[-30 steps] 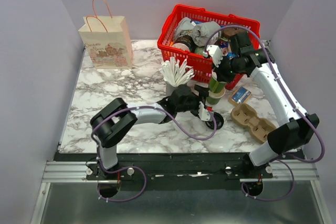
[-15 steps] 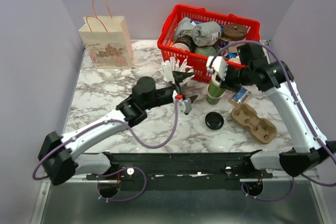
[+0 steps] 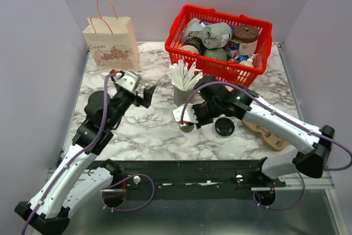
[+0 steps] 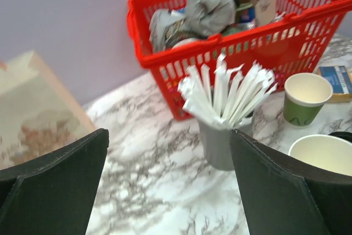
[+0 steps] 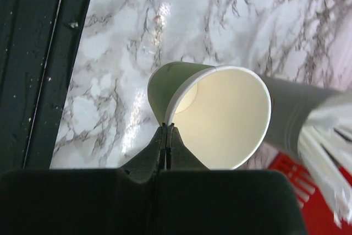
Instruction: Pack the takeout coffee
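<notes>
No takeout coffee with its lid on is in view. My right gripper (image 3: 188,118) is shut on the rim of a lidless green cup (image 5: 220,119) with a pale inside, tilted just above the marble near the middle front (image 3: 187,126). In the right wrist view the jaws of my right gripper (image 5: 166,127) pinch the cup wall. A loose black lid (image 3: 224,126) lies on the table beside that arm. My left gripper (image 3: 144,94) hangs open and empty left of centre, its fingers (image 4: 55,180) wide apart. A second lidless green cup (image 4: 304,98) stands upright.
A red basket (image 3: 263,26) full of items stands at the back right. A paper bag (image 3: 111,45) stands back left. A grey cup of white sticks (image 3: 184,78) stands mid-table, and a cardboard cup carrier (image 3: 270,135) lies at the right. A blue packet (image 4: 335,78) lies beside the basket.
My left arm has pulled back from the table's centre to the left, still open. My right arm has swung from the basket down to the middle front, carrying the lidless cup.
</notes>
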